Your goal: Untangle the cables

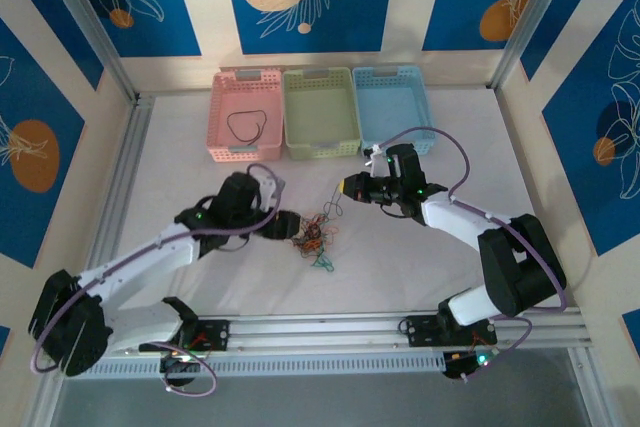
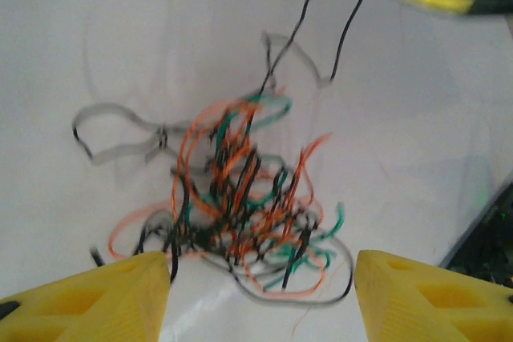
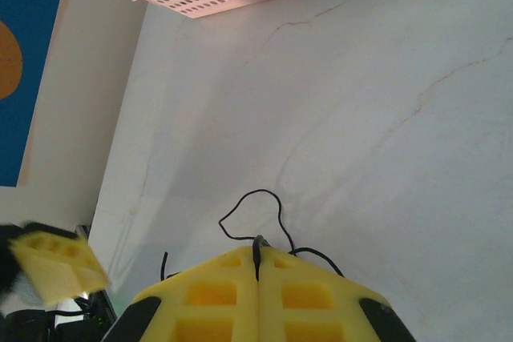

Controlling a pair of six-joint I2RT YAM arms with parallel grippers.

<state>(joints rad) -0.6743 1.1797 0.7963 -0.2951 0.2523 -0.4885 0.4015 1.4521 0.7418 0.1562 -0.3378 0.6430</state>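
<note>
spread apart around the cables (image 2: 240, 198) on the desk (image 2: 417, 118), the left hand (image 2: 260, 294) could be closed on several at once, and all pulled tighter against the black strand (image 3: 257, 239) seemingly pinched in the right hand (image 3: 258, 266).

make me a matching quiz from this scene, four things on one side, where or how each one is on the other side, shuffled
Things:
1. pink basket
2. left gripper
3. right gripper
4. cable tangle

States:
a. shut on a black strand
b. loose on the table
c. holds a black cable loop
d. open, facing the tangle

Pairs: 1-c, 2-d, 3-a, 4-b
</note>
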